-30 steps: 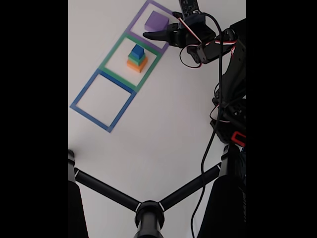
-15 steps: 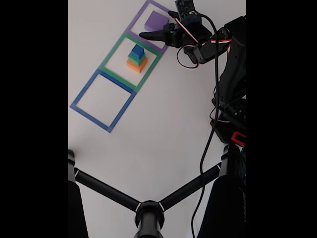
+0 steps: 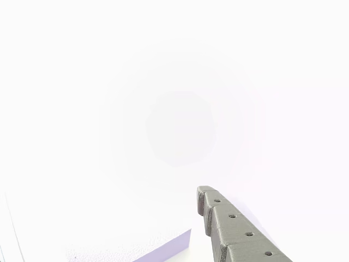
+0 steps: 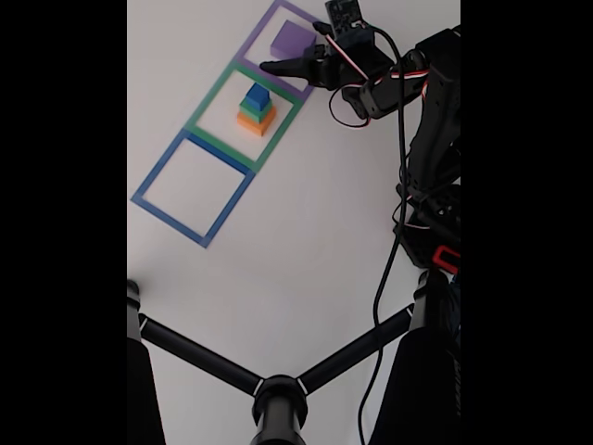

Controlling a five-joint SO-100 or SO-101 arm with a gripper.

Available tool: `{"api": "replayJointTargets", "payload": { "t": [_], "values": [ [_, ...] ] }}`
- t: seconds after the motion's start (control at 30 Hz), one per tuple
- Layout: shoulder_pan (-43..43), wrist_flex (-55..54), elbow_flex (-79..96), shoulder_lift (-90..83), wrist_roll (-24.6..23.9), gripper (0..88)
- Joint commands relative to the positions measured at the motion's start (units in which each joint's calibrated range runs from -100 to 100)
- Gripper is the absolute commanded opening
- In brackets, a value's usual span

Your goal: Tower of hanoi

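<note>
Three small blocks (blue, green, orange) are sitting stacked in the green taped square; the large purple block is lying alone in the purple taped square near the table's far edge. The black gripper is hovering at the purple square, empty; finger spacing cannot be determined. Judged: most transfers are remaining.

place: hobby/lab bench | evidence: white table, taped squares, tripod

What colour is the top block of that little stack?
Blue, seen best in the fixed view.
</note>
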Motion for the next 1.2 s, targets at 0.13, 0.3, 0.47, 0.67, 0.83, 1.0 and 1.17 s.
{"api": "replayJointTargets", "payload": {
  "t": [0.13, 0.3, 0.47, 0.67, 0.83, 1.0, 1.17],
  "values": [
    [-1.62, -1.54, -1.61, -0.04, 0.0, 48.2],
    [-1.62, -1.87, -1.61, 0.61, 0.0, 48.2],
    [-1.34, -2.27, -1.61, 1.17, 0.0, 48.2],
    [-1.34, -2.68, -1.61, 1.5, 0.0, 48.1],
    [-1.14, -3.32, -1.7, 2.06, 0.0, 47.8],
    [-1.05, -3.41, -1.97, 2.47, 0.0, 47.2],
    [-0.95, -3.97, -2.24, 2.87, 0.0, 46.2]
  ]
}}
